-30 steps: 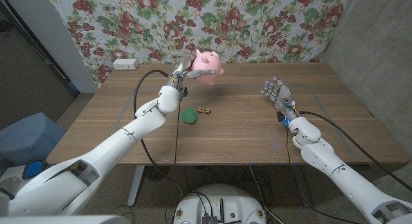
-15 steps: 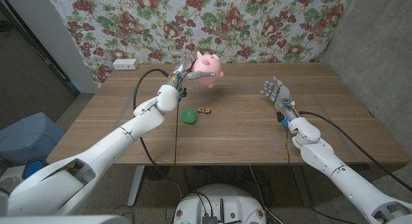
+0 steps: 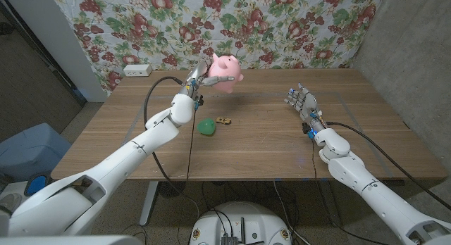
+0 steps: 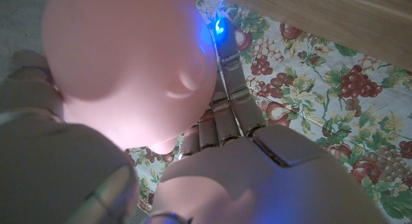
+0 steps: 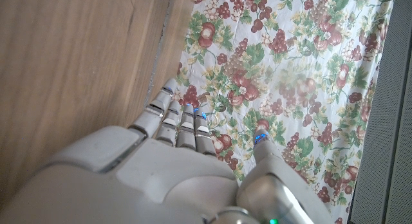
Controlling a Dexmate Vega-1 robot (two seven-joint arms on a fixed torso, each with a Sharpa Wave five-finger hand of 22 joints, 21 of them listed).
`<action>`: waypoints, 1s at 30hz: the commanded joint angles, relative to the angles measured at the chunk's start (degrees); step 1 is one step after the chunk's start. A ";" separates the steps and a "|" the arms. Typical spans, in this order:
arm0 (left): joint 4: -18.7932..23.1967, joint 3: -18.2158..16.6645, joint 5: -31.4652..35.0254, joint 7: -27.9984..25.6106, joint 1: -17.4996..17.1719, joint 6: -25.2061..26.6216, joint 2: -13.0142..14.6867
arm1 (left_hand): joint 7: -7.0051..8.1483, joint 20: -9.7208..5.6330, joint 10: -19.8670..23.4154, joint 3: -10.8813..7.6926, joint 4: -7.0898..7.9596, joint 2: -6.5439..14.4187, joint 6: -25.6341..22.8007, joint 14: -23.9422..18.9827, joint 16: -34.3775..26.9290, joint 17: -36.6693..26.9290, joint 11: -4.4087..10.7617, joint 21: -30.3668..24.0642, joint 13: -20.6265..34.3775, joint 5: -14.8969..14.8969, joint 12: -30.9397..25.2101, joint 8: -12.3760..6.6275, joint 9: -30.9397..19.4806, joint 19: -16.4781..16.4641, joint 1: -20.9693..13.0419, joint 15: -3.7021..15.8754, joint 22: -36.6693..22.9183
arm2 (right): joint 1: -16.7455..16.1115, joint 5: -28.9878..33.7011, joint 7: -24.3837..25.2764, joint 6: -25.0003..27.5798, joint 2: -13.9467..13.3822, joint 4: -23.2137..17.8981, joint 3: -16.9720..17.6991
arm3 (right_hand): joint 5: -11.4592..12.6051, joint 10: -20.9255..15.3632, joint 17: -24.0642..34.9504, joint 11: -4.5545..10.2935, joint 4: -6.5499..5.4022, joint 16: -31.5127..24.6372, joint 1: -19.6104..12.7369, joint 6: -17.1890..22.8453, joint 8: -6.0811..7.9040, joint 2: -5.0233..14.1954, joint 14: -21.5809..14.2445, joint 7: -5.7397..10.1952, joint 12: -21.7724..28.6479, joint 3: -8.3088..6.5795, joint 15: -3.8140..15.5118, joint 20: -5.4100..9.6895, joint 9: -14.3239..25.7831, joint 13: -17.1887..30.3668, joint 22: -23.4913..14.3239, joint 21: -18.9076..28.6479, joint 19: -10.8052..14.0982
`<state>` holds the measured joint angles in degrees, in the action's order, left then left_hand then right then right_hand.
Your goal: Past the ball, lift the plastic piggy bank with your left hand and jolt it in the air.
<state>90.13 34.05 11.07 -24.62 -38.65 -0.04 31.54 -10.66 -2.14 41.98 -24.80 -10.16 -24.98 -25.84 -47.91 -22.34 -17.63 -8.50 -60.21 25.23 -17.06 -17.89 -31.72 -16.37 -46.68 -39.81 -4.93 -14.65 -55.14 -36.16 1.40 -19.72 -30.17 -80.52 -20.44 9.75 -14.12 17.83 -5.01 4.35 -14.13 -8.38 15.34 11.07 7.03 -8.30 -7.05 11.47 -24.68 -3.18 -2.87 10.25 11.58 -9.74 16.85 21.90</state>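
Holding the pink piggy bank (image 3: 227, 68) aloft beyond the green ball (image 3: 206, 127), your left hand (image 3: 199, 79) is gripping it with fingers (image 4: 226, 111) wrapped snugly, so you are wisely jolting in short, firm strokes above the tabletop (image 3: 268, 139).

The left hand (image 3: 201, 79) has kept the pink piggy bank (image 3: 227, 66) in nearly the same place in frame; its snout still points right.

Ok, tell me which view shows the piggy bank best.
The head view: the whole pink piggy bank shows there, held in the air by the left hand, above the table. The left wrist view shows it too close, a pink blur. The right wrist view looks at table and cloth.
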 commanded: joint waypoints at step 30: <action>-7.79 -3.15 2.05 -13.60 -1.27 -14.56 -6.04 | 11.37 -8.16 20.65 -1.98 0.11 28.46 -23.10 -20.80 0.42 -0.41 18.25 -2.07 0.66 -0.25 0.91 -0.35 -0.08 4.62 -32.81 18.68 1.11 | 1.46 0.02 -0.88 -0.37 0.57 2.02 -0.29 | 0.40 -0.35 -0.04 -0.29 0.31 -0.03 0.04 0.54 0.03 1.48 -0.51 0.22 0.20 -0.17 -0.04 -0.10 0.34 0.12 -0.22 -0.73 0.52</action>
<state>83.07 31.16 12.73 -37.41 -40.03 -13.96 26.23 -10.96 -2.58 43.52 -24.80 -10.16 -25.02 -27.17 -50.07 -21.50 -17.86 -8.81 -61.92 25.71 -17.00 -17.02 -31.84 -16.37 -44.44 -39.85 -6.28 -13.56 -54.22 -36.17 0.94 -19.99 -29.60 -79.28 -20.64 9.75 -14.12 17.83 -5.01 4.35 -14.13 -8.38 15.34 11.07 7.03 -8.30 -7.05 11.47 -24.68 -3.18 -2.86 10.25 11.58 -9.74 16.31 21.89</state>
